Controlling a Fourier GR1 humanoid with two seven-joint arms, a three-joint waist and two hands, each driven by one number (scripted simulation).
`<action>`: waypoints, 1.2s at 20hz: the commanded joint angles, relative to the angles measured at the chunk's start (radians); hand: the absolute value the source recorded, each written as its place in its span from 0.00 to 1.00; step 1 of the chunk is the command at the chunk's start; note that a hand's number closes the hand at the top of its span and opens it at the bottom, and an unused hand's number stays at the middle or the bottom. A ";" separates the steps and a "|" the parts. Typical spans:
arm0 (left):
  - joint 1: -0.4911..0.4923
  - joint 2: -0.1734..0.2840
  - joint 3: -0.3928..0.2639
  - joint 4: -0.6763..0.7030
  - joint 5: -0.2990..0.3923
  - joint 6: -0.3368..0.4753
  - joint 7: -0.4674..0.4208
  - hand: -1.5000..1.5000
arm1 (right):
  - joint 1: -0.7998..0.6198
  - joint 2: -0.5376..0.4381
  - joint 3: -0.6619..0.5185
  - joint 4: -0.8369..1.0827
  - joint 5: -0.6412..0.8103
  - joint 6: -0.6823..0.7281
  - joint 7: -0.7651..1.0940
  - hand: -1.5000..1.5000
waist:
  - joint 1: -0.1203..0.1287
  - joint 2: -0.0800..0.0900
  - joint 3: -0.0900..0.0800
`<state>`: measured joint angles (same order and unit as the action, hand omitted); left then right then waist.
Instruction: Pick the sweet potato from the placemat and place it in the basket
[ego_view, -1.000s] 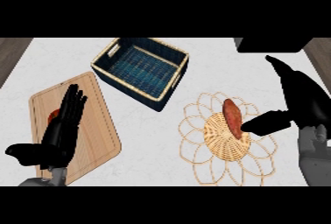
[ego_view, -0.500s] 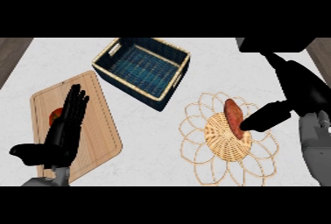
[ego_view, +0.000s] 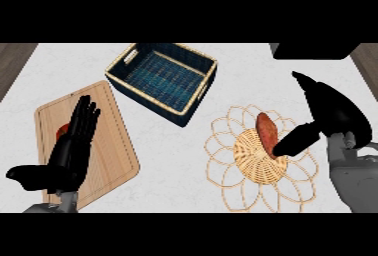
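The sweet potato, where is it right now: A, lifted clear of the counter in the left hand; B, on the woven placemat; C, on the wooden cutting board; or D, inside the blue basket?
B: the sweet potato lies on the woven placemat, with the right hand beside it, its thumb at the potato.

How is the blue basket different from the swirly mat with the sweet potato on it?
The basket is dark blue, rectangular and deep; the placemat is tan, round and flat. The basket holds nothing; the placemat carries the sweet potato. Both look woven and sit on the counter.
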<state>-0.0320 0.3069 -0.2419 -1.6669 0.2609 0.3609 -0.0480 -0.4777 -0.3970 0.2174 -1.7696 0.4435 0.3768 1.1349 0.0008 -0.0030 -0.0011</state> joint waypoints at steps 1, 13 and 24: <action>0.024 0.000 0.020 -0.025 0.000 -0.011 0.007 0.50 | 0.028 0.054 0.027 -0.045 0.025 0.038 0.186 0.00 | 0.000 0.000 0.000; 0.036 -0.048 0.032 -0.050 -0.058 -0.028 0.039 0.50 | 0.118 0.126 0.002 0.092 0.229 -0.041 -0.058 0.00 | 0.003 0.002 0.001; 0.008 -0.085 0.077 -0.060 -0.094 -0.070 0.083 0.50 | 0.123 0.211 -0.045 0.151 0.330 -0.037 -0.110 0.00 | 0.002 0.002 0.001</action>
<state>-0.0330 0.2318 -0.1661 -1.6603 0.1943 0.2807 -0.0210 -0.3666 -0.1985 0.1921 -1.6167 0.7602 0.3117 0.9899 0.0029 -0.0002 -0.0001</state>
